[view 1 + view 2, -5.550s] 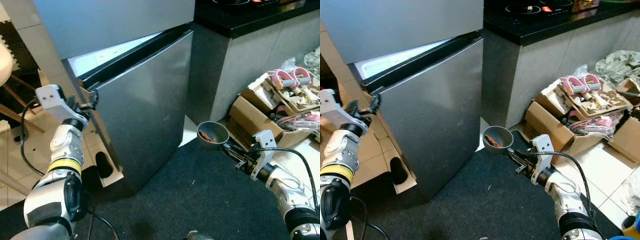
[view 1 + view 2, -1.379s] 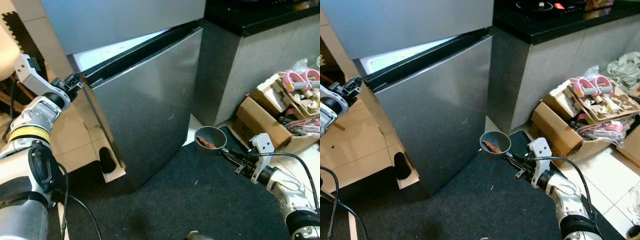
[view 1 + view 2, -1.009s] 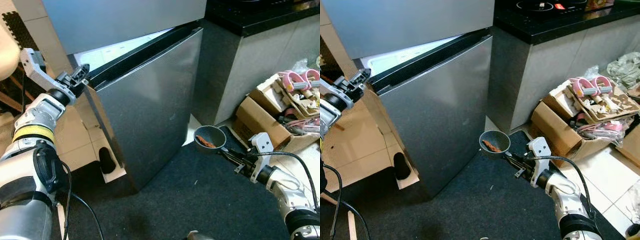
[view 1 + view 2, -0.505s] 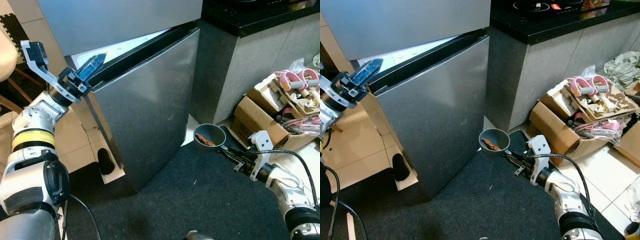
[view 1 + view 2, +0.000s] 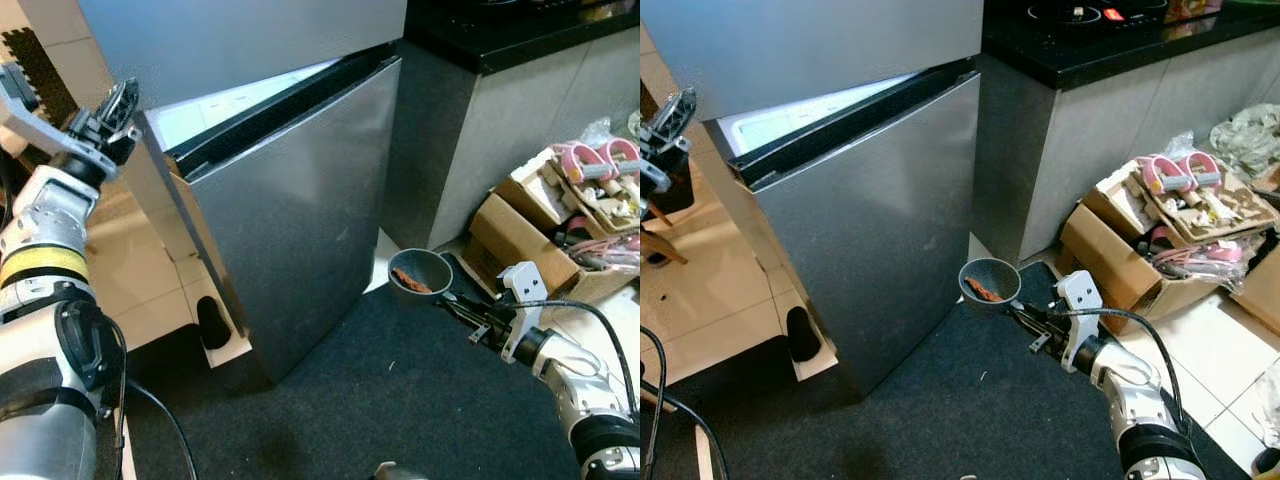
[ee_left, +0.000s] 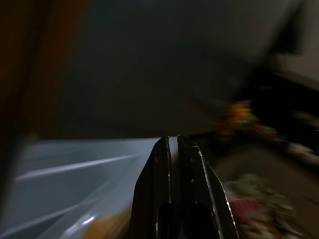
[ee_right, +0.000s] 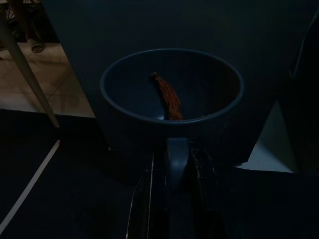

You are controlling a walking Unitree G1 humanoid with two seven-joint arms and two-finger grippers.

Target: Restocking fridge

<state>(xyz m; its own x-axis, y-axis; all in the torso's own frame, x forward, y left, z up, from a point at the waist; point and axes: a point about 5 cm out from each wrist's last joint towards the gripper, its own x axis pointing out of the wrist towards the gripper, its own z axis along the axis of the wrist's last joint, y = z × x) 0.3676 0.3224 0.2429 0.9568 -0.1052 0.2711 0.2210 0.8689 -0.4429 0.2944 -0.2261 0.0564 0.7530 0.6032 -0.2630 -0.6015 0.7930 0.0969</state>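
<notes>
One grey cup sits clamped by its handle in the right gripper.

No text, label or number can be read.

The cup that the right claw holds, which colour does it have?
The cup is dark grey, clearest in the left eye view; the right claw grips its handle.

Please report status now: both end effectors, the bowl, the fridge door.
Left end effector shut, raised beside fridge door, door ajar. Right end effector shut on grey bowl before the door.
</notes>
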